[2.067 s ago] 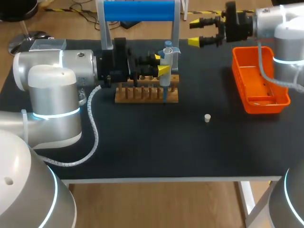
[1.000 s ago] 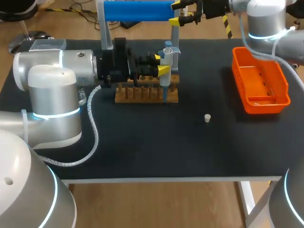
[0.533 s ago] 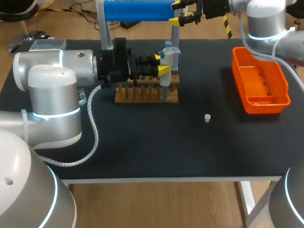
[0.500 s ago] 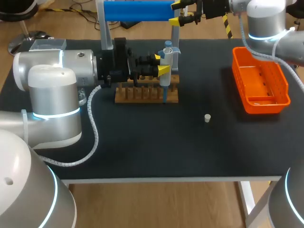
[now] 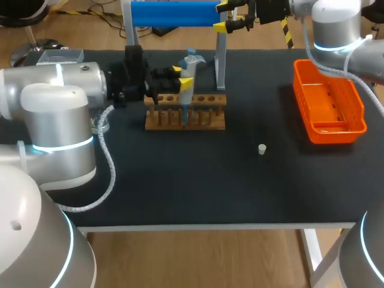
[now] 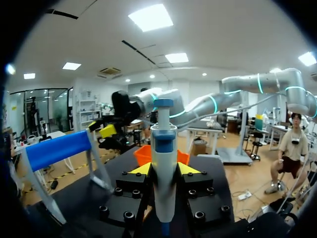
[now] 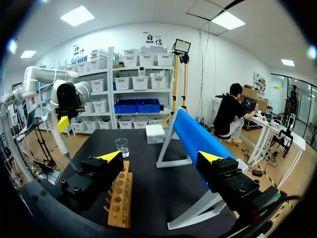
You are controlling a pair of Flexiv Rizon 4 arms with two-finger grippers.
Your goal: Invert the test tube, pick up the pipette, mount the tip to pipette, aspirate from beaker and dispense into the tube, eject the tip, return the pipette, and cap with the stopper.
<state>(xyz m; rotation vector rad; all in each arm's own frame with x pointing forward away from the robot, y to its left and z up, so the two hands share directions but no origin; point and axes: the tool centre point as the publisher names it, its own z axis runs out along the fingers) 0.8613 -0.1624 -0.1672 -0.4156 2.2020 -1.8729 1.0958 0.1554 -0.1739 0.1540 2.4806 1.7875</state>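
My left claw [image 5: 178,77] clamps the pipette [image 5: 187,85] upright over the wooden rack [image 5: 207,118]; my right claw [image 5: 223,16] hangs open at the table's far edge.

The left pincer [image 5: 179,77], clamped on the pipette [image 5: 187,84], has slid along the wooden rack [image 5: 207,118] toward its own arm. The right pincer [image 5: 225,17] has swung from the orange bin [image 5: 329,129] to the blue bar [image 5: 174,13].

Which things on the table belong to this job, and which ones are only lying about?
For the job: pipette, held in the left gripper; wooden rack; beaker; stopper.

Probably only lying about, as the task does not name them: orange basket; blue-barred stand; white box.
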